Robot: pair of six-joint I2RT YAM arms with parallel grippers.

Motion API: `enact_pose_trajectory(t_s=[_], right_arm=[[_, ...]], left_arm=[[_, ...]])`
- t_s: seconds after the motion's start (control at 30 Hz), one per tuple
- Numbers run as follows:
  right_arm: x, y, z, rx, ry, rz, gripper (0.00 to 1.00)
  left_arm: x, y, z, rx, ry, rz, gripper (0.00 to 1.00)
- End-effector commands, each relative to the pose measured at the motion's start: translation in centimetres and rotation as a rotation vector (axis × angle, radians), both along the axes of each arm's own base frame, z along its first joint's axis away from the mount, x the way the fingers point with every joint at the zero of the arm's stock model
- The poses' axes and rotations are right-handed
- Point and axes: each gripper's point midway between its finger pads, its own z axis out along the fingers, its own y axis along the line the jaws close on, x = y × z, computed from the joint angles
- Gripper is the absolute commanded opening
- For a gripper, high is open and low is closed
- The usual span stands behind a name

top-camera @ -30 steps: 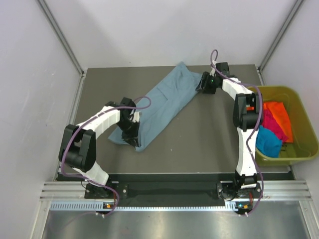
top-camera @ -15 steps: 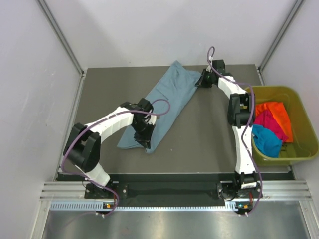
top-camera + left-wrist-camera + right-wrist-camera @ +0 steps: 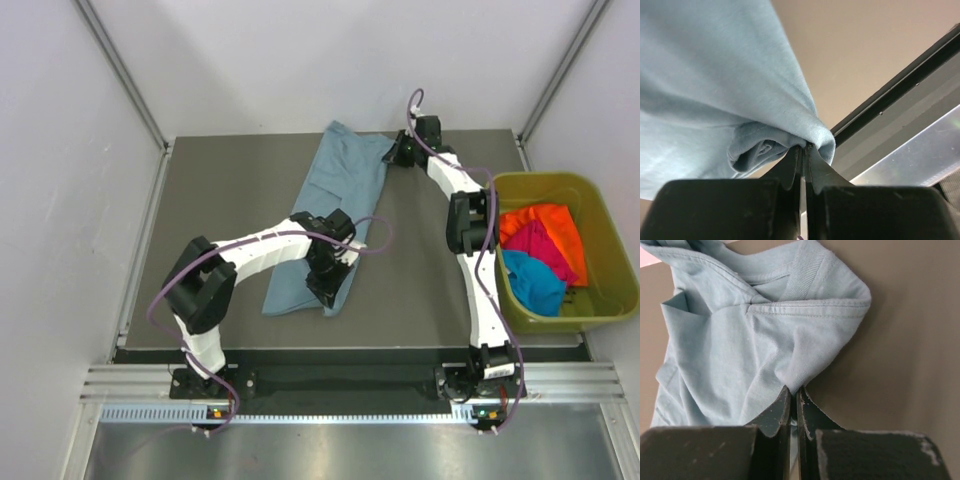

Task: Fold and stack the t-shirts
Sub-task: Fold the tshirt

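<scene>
From overhead I can't make out the fingertips of the left gripper [image 3: 326,288] or the right gripper [image 3: 398,153]. Each wrist covers them, along with the bit of grey-blue t-shirt [image 3: 335,200] underneath. On both wrist cameras the shirt runs off the top and left edges. My right arm [image 3: 485,280] masks part of the bin [image 3: 605,305] wall. The orange tee [image 3: 555,228], magenta tee [image 3: 538,250] and turquoise tee [image 3: 530,285] are crumpled together, so I can't tell whether more lie beneath.

The overhead camera is looking steeply down from behind the arm bases, covering the whole tabletop [image 3: 220,200]. The wrist cameras are looking at close range past the left end effector [image 3: 804,150] and right end effector [image 3: 792,395]. All three are sharing the grey-blue t-shirt [image 3: 345,185].
</scene>
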Motion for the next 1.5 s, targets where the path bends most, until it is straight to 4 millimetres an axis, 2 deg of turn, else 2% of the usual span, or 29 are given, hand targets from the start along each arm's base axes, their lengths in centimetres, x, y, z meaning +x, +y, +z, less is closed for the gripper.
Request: enact_pose_trajectory(t_s=[0.0, 0.23, 0.4, 0.53, 0.73, 0.77, 0.8, 0.83, 0.87, 0.9, 0.93, 1.0, 1.07, 1.1, 1.17, 1.2, 1.23, 1.27, 1.3, 1.37, 1.4, 1.43, 1.47], right_arm=[[2.0, 2.5, 3.6, 0.049, -0.127, 0.007, 0.00], [3.0, 2.8, 3.9, 0.061, -0.171, -0.004, 0.00], [3.4, 2.7, 3.5, 0.066, -0.178, -0.010, 0.00], [3.7, 2.5, 3.0, 0.071, -0.180, -0.018, 0.00], [4.0, 1.5, 3.6, 0.075, -0.189, -0.029, 0.00], [4.0, 1.6, 3.8, 0.078, -0.194, -0.020, 0.00], [3.9, 1.4, 3.9, 0.080, -0.197, -0.014, 0.03], [3.9, 1.1, 4.3, 0.071, -0.203, -0.009, 0.25], [3.8, 0.8, 4.6, 0.069, -0.202, -0.014, 0.35], [3.6, 0.6, 4.3, 0.065, -0.188, -0.015, 0.42], [3.4, 0.1, 5.4, 0.063, -0.194, -0.014, 0.53], [2.6, 0.0, 6.5, 0.069, -0.192, 0.014, 0.61], [1.4, -0.6, 8.0, 0.076, -0.172, 0.027, 0.67], [0.2, -1.1, 9.1, 0.078, -0.153, 0.031, 0.70], [-1.1, -1.6, 10.0, 0.077, -0.129, 0.032, 0.70], [-2.8, -2.0, 10.8, 0.075, -0.103, 0.028, 0.71], [-3.8, -2.2, 11.0, 0.075, -0.086, 0.031, 0.71], [-4.8, -2.1, 11.3, 0.078, -0.069, 0.038, 0.71], [-7.0, -2.2, 11.6, 0.082, -0.034, 0.039, 0.71], [-9.5, -2.0, 11.8, 0.095, 0.005, 0.056, 0.70], [-11.9, -2.0, 9.6, 0.089, 0.090, 0.058, 0.70], [-13.5, -1.7, 11.4, 0.089, 0.072, 0.074, 0.70], [-15.1, -1.3, 11.2, 0.097, 0.094, 0.097, 0.70]], left_arm=[[0.3, -2.3, 1.2, -0.047, -0.066, -0.089, 0.00], [-0.1, -5.1, 0.9, -0.052, -0.106, -0.185, 0.00], [-0.4, -6.6, 0.7, -0.058, -0.123, -0.237, 0.00], [-0.8, -7.4, 0.2, -0.048, -0.133, -0.271, 0.00], [-1.0, -8.3, 0.0, -0.043, -0.163, -0.311, 0.00], [-0.8, -8.5, 0.1, -0.041, -0.181, -0.321, 0.03], [-0.6, -9.1, 0.5, -0.051, -0.200, -0.331, 0.25], [-0.5, -9.2, 0.6, -0.034, -0.222, -0.336, 0.46], [-0.4, -9.3, 0.8, -0.028, -0.246, -0.340, 0.55], [-0.2, -9.4, 1.2, -0.034, -0.263, -0.351, 0.61], [-0.2, -9.5, 1.8, -0.041, -0.279, -0.358, 0.63], [0.3, -9.5, 2.8, -0.051, -0.310, -0.350, 0.68], [0.9, -9.5, 4.8, -0.075, -0.371, -0.367, 0.70], [1.5, -9.4, 6.6, -0.094, -0.428, -0.362, 0.72], [2.0, -9.0, 8.4, -0.108, -0.486, -0.358, 0.72], [2.1, -8.5, 9.1, -0.106, -0.512, -0.354, 0.72], [3.1, -7.4, 10.9, -0.088, -0.598, -0.326, 0.73], [3.7, -6.7, 11.5, -0.078, -0.638, -0.317, 0.73], [4.4, -5.5, 12.3, -0.061, -0.682, -0.295, 0.74], [6.4, -3.0, 12.1, 0.007, -0.717, -0.234, 0.76], [7.2, -2.0, 12.1, 0.015, -0.712, -0.190, 0.76], [9.5, 0.5, 12.2, 0.033, -0.690, -0.059, 0.76], [9.7, 1.2, 11.7, -0.001, -0.626, -0.010, 0.76]])
